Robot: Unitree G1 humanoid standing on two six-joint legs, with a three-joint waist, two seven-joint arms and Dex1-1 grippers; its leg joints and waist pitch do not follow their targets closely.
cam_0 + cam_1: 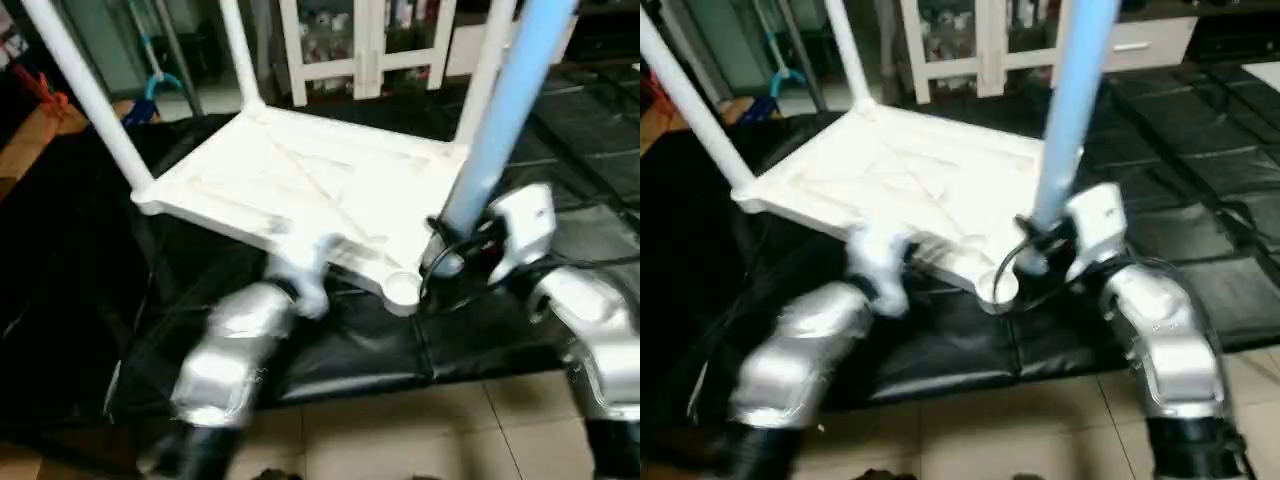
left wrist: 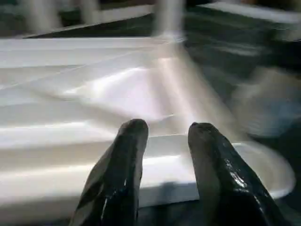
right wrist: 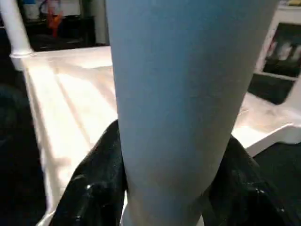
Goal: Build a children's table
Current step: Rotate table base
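The white tabletop (image 1: 300, 180) lies upside down on black mats, ribbed underside up. Three white legs stand in its corner sockets: one at the left (image 1: 90, 100), one at the back (image 1: 240, 50), one at the back right (image 1: 488, 70). The near right socket (image 1: 402, 288) is empty. My right gripper (image 1: 447, 258) is shut on a fourth leg (image 1: 505, 110), holding it nearly upright with its lower end just right of that empty socket. The left gripper (image 2: 167, 134), blurred in the eye views (image 1: 308, 262), sits at the tabletop's near rim with its fingers (image 2: 124, 160) apart and nothing between them.
A white glass-door cabinet (image 1: 370, 40) stands behind the table. Black padded mats (image 1: 580, 130) cover the floor under and right of it. Beige tiles (image 1: 400, 430) lie in front. Orange (image 1: 40, 100) and blue (image 1: 160, 85) objects sit at the far left.
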